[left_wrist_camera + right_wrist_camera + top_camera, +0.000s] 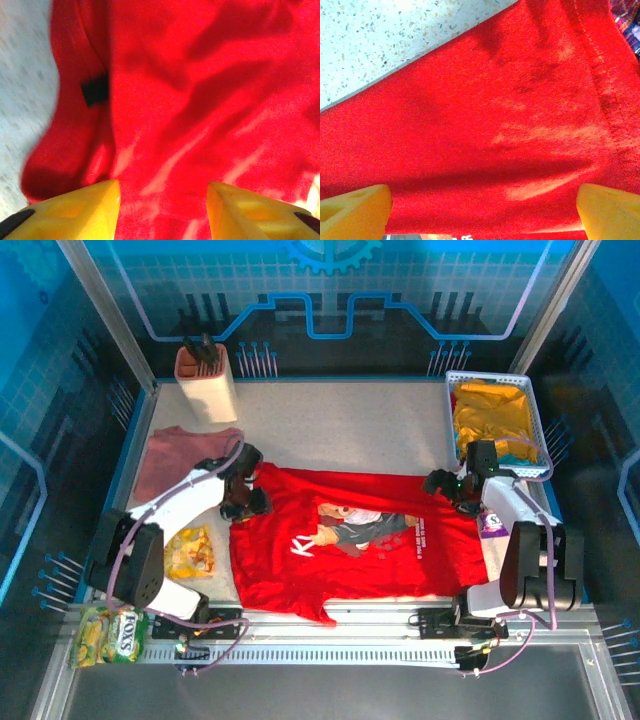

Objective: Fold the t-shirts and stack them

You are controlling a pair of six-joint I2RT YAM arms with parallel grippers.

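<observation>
The bright red cotton t-shirt with the cartoon print and white lettering (350, 540) is lying spread, print up, across the middle of the speckled table (340, 430), one sleeve trailing toward the near edge. The dusty-pink t-shirt (175, 455) is lying folded at the far left, behind the left arm. The left end effector (243, 502) is hanging over the red shirt's left edge, its yellow fingers (75, 210) standing apart with nothing pinched between them. The right end effector (447, 485) is hovering at the shirt's far right corner, fingers (355, 210) spread wide above the hemmed edge, gripping nothing. Judgement: the cloth is light, limp and creasing readily, so it is likely to sag and drag when lifted; pinching it at the stitched hems or shoulder seams, both sides together, looks the soundest hold.
</observation>
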